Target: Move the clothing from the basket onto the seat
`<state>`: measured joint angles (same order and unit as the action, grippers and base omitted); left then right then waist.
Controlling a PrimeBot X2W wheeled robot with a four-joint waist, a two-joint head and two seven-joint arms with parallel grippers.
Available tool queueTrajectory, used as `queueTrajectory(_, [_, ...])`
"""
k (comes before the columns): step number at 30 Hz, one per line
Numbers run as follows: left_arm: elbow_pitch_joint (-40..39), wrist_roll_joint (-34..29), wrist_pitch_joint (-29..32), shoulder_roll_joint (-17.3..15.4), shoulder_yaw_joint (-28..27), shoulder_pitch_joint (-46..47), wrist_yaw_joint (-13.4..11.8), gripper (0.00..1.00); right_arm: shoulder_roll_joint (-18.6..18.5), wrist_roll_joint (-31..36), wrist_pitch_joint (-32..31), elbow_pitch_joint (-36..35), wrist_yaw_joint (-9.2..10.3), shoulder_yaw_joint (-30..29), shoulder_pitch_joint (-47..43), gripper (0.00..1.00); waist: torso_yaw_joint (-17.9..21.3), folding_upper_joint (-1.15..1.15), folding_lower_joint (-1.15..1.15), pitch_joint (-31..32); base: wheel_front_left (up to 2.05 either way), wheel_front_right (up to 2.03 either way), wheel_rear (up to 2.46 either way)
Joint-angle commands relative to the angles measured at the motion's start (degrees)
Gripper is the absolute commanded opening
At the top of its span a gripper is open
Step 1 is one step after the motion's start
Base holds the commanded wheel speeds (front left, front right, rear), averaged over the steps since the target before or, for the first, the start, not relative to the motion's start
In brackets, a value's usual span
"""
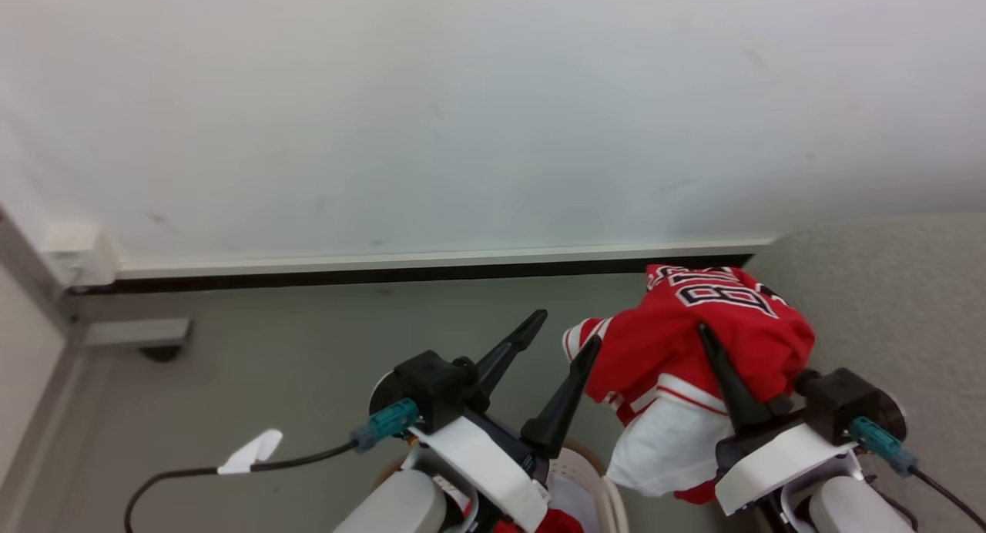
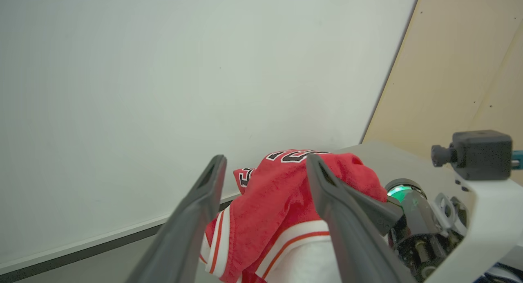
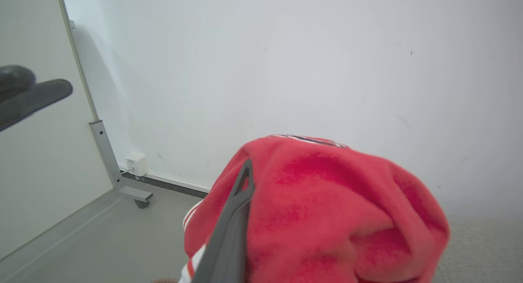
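Right tool (image 1: 716, 352) holds the clothing (image 1: 655, 340) raised near the basket (image 1: 597, 483).
It is clamped shut on the red fabric; the left tool (image 1: 566, 329) stands open and empty just beside.

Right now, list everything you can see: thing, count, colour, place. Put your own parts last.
clothing: one piece lifted, red with white panels, draped over the right gripper
basket: one, cream, bottom edge between the arms
seat: one, light grey, far right
wall: one, white, ahead
floor: grey, below the wall
partition frame: one, grey metal, on the left
socket: one, white, low on the wall
left gripper: dark fingers, open, empty, left of the clothing
right gripper: dark fingers, shut on the clothing
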<state>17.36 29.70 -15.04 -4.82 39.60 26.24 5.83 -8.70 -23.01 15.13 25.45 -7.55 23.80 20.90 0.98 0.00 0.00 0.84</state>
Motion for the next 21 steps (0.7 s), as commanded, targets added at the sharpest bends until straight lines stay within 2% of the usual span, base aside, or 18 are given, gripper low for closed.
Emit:
queueTrajectory(1, [-0.9,-1.1,-0.1,-0.6,0.0,-0.8,0.2,1.00,-0.7,0.9,0.0,-1.2,0.12,-1.2,-0.6,0.00,4.9,0.00,0.00,-0.7,0.00,0.00,0.00])
queueTrajectory(10, [-3.2,-4.2,-0.1,-0.8,-0.5,-2.1,1.2,1.00,-4.4,3.4,0.0,-6.5,0.12,-8.1,-1.2,0.00,15.5,0.00,0.00,-2.1,0.00,0.00,0.00])
queueTrajectory(13, [-3.2,-4.5,-0.1,-0.7,-0.6,-2.3,1.2,1.00,-5.2,3.9,0.0,-7.5,0.12,-9.5,-1.6,0.00,17.6,0.00,0.00,-2.4,0.00,0.00,0.00])
queueTrajectory(21, [-1.9,-6.3,-0.1,-0.5,-1.5,-3.0,1.5,1.00,-5.0,4.8,0.0,-10.4,0.12,-13.5,-4.1,0.00,24.0,0.00,0.00,-3.5,0.00,0.00,0.00])
